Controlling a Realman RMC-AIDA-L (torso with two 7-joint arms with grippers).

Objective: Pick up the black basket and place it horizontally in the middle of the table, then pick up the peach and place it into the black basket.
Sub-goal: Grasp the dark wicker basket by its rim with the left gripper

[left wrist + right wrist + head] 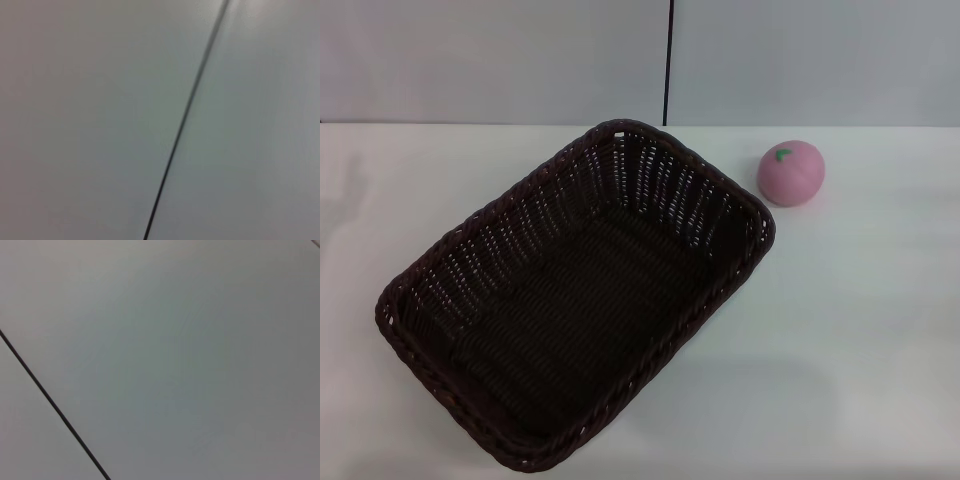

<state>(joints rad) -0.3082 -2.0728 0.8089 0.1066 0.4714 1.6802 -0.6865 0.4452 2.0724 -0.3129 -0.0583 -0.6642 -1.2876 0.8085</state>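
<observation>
The black basket [575,300] lies on the white table [860,340] in the head view, turned diagonally, its long axis running from near left to far right. It is empty. The pink peach [791,172] with a green leaf mark sits on the table just beyond the basket's far right corner, apart from it. Neither gripper shows in any view. Both wrist views show only a plain grey wall panel with a thin dark seam [185,115] [50,400].
A grey wall with a vertical dark seam [668,60] stands behind the table's far edge. Bare white tabletop lies to the right of the basket and at the far left.
</observation>
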